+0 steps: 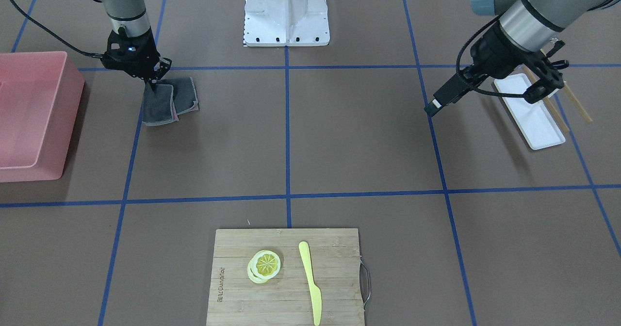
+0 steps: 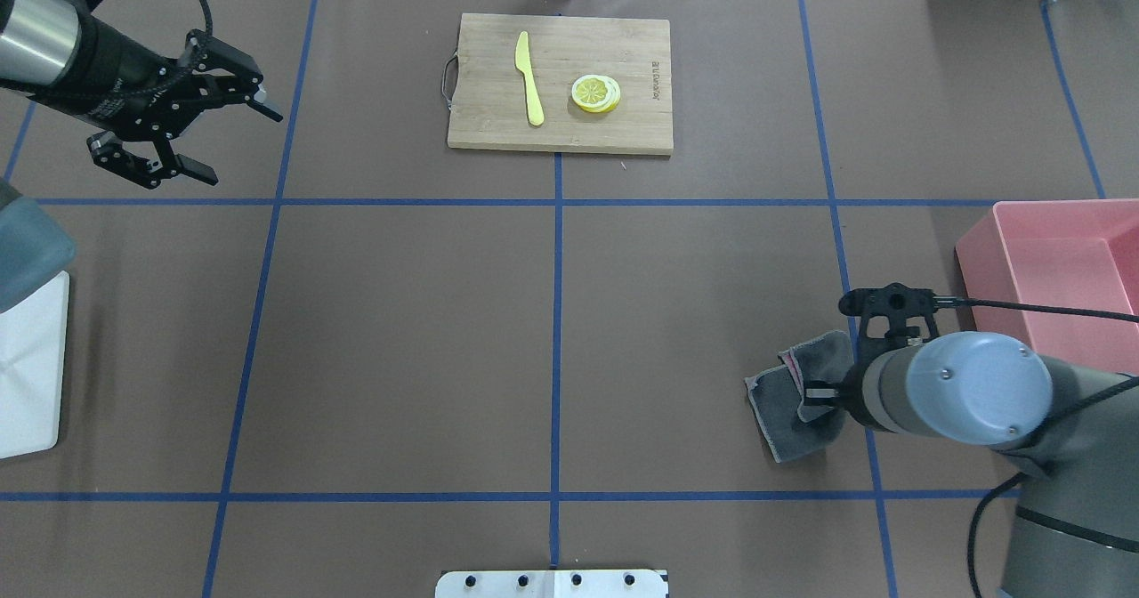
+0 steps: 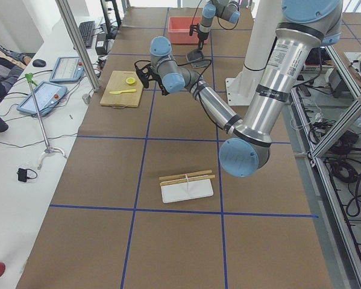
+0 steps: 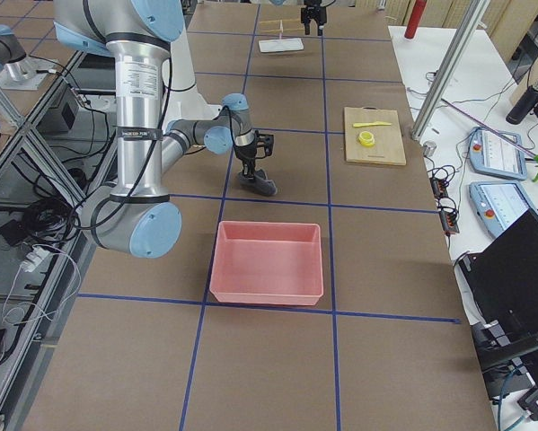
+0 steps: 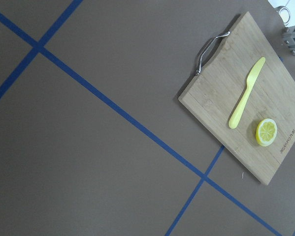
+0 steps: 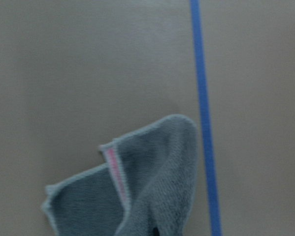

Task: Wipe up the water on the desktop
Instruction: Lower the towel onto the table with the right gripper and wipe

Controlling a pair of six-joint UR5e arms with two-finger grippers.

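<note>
- Right gripper (image 2: 823,393): jaws pinched on a bunched grey cloth (image 2: 787,402), whose lower folds appear to rest on the desktop (image 2: 400,340).
- Left gripper (image 2: 238,146): jaws spread, empty, above the desktop's far left part.
- Wiping likely needs the cloth pressed flat and dragged in overlapping strokes. No water is discernible.
- Pink bin (image 2: 979,278) stands just beside the cloth. Cutting board (image 2: 641,126) and white tray (image 1: 533,122) lie well apart.

the desktop (image 2: 400,349) lies flat, matte brown, gridded by blue tape lines; a grey cloth (image 2: 785,422), pink-trimmed, sits bunched on its right side.
</note>
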